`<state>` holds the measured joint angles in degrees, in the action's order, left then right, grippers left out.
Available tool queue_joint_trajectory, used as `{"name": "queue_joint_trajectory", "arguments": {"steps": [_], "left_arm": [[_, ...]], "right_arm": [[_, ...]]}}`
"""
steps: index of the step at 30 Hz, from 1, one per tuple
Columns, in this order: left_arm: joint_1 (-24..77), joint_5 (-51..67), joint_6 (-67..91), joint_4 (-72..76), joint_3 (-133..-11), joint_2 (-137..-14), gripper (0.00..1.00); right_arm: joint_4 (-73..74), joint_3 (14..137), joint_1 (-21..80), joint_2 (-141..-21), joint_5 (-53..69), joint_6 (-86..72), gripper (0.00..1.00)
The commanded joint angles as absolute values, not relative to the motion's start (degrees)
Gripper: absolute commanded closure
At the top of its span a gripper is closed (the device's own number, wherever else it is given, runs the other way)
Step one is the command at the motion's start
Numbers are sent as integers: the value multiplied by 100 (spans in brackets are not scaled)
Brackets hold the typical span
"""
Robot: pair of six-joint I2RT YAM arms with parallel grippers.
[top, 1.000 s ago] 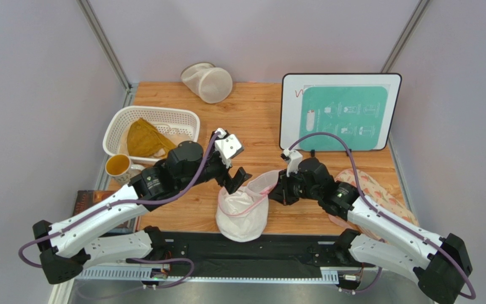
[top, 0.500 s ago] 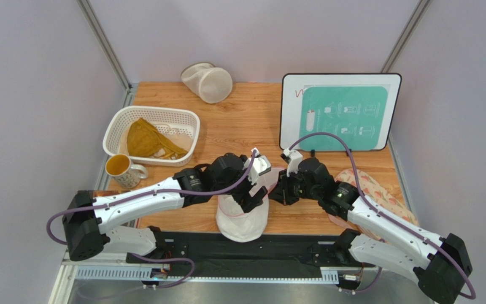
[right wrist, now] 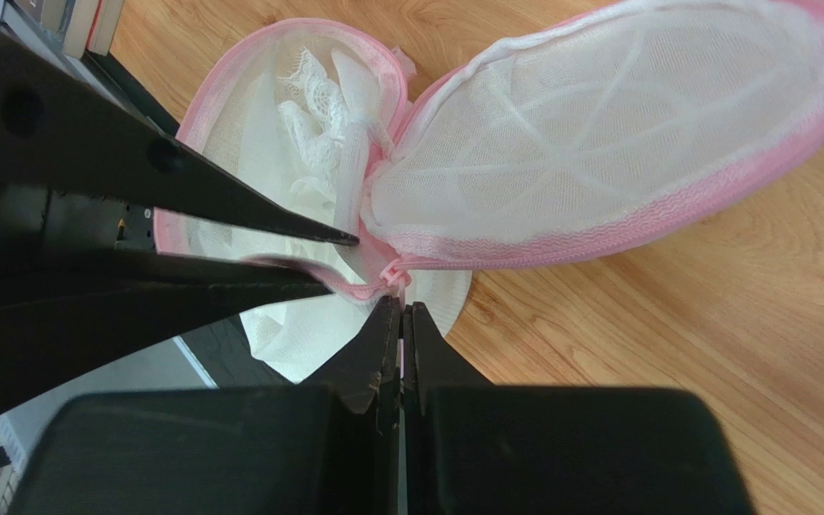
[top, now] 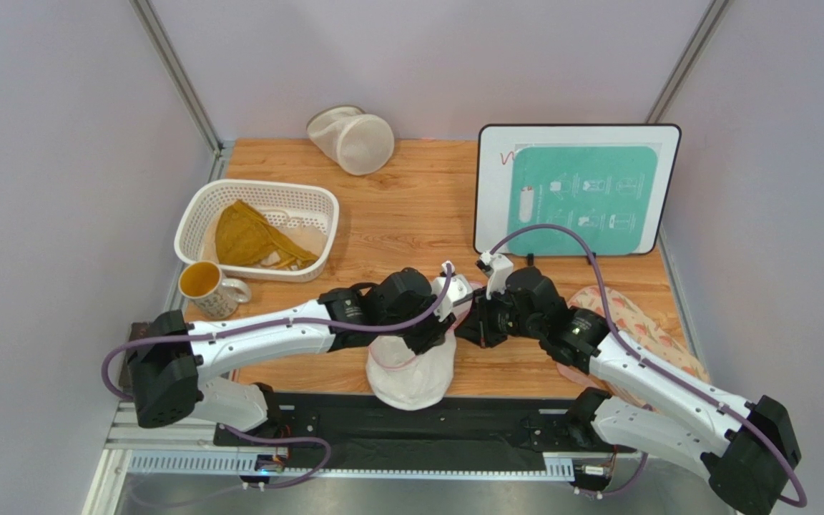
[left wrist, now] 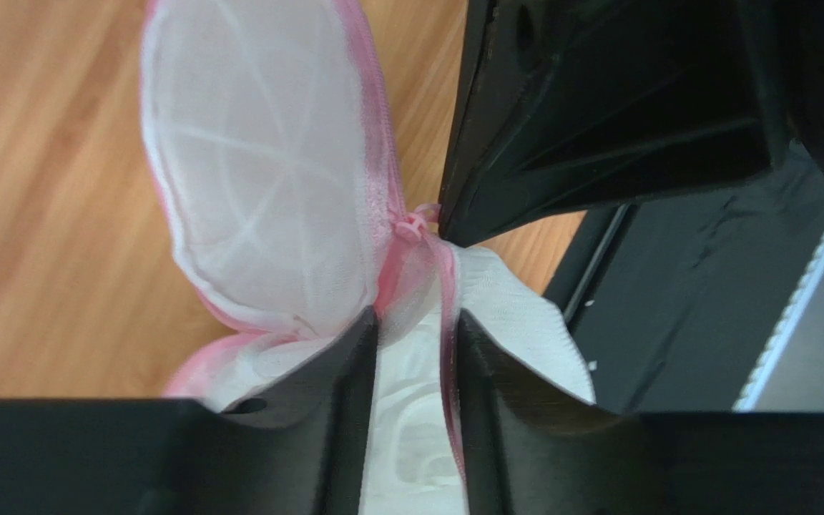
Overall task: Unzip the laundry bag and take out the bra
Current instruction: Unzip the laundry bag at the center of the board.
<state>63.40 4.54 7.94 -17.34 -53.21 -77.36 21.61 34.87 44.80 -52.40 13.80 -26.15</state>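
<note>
Left arm is swinging in from beside the basket across the earlier frames, and we are now seeing the left gripper down at the laundry bag. The bag is sitting at the near edge of the table, between the two arms, and the right side isn't shifting.

We are reading the bag as already unzipped. In the right wrist view it is lying open like a clamshell, with the upper half flopping right and the lower half holding the bra, white lacy cloth not yet out. So we are tagging the step as bra removal, just beginning.

Right gripper is keeping its fingers pressed together, tips on the pink trim right by the zipper pull. We are judging it is pinching the bag there as an anchor.

Left gripper's fingers are standing partly apart, straddling pink trim and white cloth at the rim. We cannot tell whether they are biting yet, or whether that cloth is bra or mesh.

Next move, we are guessing: closing on the bag's pink-trimmed rim, then pulling it leftward while the right side is holding the bag.
</note>
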Motion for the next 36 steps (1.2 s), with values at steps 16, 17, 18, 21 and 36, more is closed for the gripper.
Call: {"name": "queue_joint_trajectory", "arguments": {"steps": [16, 17, 18, 21, 36], "left_arm": [[6442, 404, 536, -2250, -5327, -6961, 100], [6451, 404, 510, -2241, -5265, -6900, 100], [6477, 404, 492, -2241, -5230, -6786, 100], [6486, 325, 404, -2241, -5107, -6540, 100], [6495, -553, 255, -2557, -4940, -5397, 100]], "right_arm": [[1943, 3445, 4465, -5300, 1327, -2619, 100], [1908, 3437, 4456, -5317, 1362, -2628, 100], [1864, 3410, 4456, -5352, 1380, -2637, 100], [1749, 3375, 4456, -5449, 1415, -2654, 100], [1319, 3234, 4456, -5897, 1415, -2751, 100]]}}
